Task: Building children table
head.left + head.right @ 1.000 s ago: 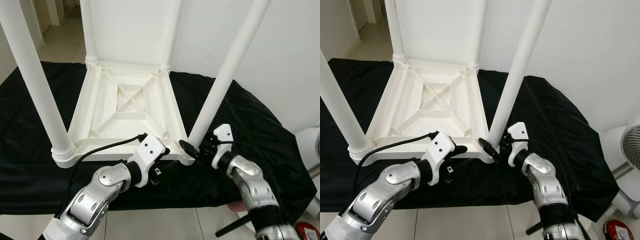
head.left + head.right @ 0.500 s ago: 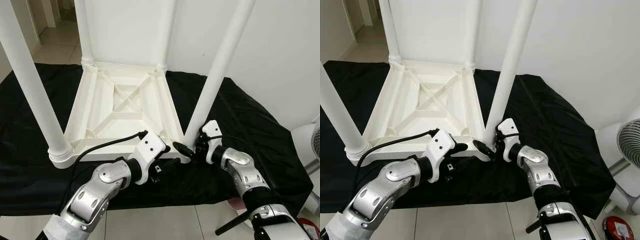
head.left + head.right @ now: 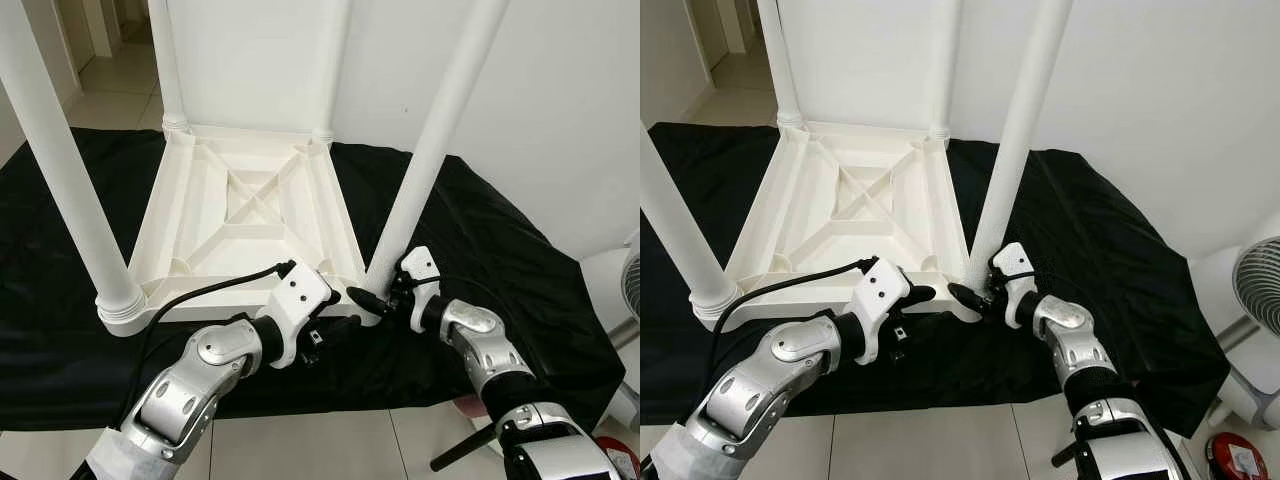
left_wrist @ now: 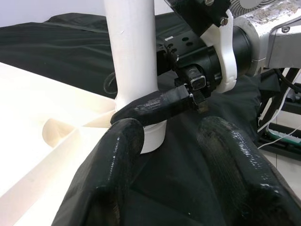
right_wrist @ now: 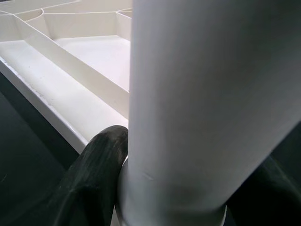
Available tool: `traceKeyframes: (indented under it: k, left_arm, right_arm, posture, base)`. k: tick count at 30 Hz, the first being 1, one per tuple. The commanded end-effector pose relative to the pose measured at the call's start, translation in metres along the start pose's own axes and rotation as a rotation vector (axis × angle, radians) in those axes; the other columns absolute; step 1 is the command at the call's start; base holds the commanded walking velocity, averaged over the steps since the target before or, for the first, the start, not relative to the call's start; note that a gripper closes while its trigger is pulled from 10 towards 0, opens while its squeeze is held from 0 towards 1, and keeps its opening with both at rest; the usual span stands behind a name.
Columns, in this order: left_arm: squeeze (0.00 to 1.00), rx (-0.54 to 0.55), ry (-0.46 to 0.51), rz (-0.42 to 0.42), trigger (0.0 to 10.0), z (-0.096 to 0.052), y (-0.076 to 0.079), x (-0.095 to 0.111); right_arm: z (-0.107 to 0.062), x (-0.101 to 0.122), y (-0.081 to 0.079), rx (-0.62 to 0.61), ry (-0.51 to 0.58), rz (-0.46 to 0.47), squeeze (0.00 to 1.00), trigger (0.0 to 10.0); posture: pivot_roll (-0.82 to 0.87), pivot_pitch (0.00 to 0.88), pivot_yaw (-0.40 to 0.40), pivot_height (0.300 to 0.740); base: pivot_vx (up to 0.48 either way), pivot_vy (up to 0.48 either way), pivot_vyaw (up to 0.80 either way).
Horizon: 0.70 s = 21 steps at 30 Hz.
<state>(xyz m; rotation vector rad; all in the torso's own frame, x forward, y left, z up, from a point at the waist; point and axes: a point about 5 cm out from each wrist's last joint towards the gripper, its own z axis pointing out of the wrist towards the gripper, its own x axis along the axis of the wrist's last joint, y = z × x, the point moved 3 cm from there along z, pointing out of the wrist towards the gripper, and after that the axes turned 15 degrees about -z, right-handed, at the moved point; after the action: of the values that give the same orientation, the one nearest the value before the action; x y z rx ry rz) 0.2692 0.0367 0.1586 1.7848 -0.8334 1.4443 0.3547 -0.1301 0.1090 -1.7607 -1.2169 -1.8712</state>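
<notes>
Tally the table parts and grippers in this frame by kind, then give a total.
White table legs standing up from the corners: 4: near left, near right, far left, far right
Upturned white tabletop: 1
Grippers: 2: left gripper, right gripper around the near right leg's base
Total: 7

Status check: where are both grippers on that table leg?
Right gripper clamped round near-right leg at its base. Left gripper open beside it. Table upside down on black cloth.
</notes>
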Motion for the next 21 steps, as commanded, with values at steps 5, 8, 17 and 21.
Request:
traceKeyframes:
  k: [5, 8, 17, 21]
  left_arm:
    - [0.00, -0.055, -0.012, 0.004, 10.0, 0.002, 0.008, -0.001]
    - [0.00, -0.059, -0.014, 0.001, 10.0, 0.002, 0.009, -0.002]
    - [0.00, -0.063, -0.016, -0.006, 10.0, 0.002, 0.012, -0.005]
    - [0.00, -0.063, -0.014, -0.008, 10.0, 0.002, 0.013, -0.005]
  right_arm:
    - [-0.002, -0.012, -0.002, -0.117, -0.045, 0.097, 0.00, 10.0]
    - [-0.001, -0.014, -0.002, -0.220, -0.066, 0.141, 0.00, 10.0]
    - [0.008, -0.005, -0.025, -0.443, -0.106, 0.289, 0.00, 10.0]
    - [0.008, -0.008, -0.033, -0.548, -0.161, 0.312, 0.00, 10.0]
  posture:
    - [0.03, 0.000, -0.103, 0.740]
    - [0.03, 0.000, -0.107, 0.740]
    - [0.03, 0.000, -0.117, 0.740]
    - [0.02, 0.000, -0.127, 0.740]
  base:
    - [0.000, 0.000, 0.00]
    - [0.000, 0.000, 0.00]
    - [0.000, 0.000, 0.00]
    - [0.000, 0.000, 0.00]
